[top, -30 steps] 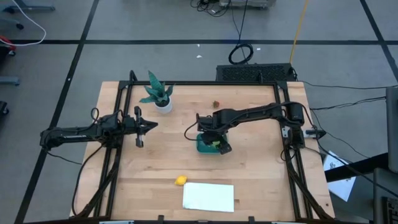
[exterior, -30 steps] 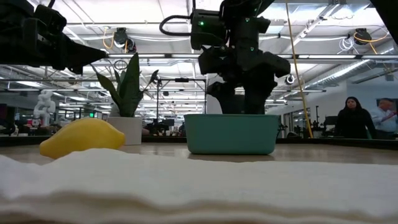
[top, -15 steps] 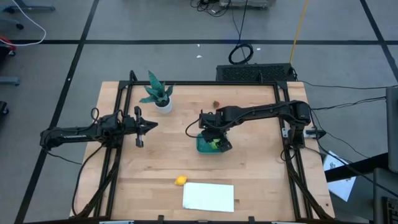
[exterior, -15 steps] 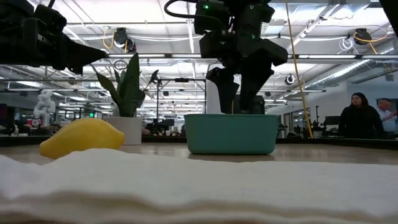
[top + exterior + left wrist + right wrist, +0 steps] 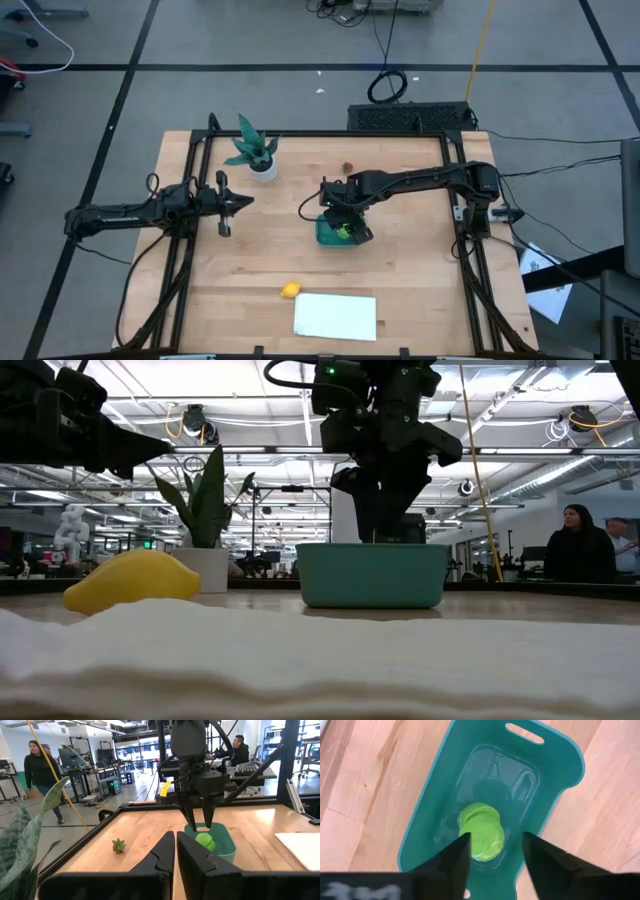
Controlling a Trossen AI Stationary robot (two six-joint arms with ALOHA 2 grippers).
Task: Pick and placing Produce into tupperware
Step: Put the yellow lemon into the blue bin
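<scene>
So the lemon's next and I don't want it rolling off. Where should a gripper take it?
Judging by its shape, grip the lemon across its thick middle, coming straight down. It lies on its side on the table with tapered ends, so fingers there could slip. The white sheet lies close by, so keep the fingers clear of that.

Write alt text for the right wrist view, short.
Looking down past the right gripper, its fingers open, at a green ball lying in a teal container on a wooden table.
</scene>
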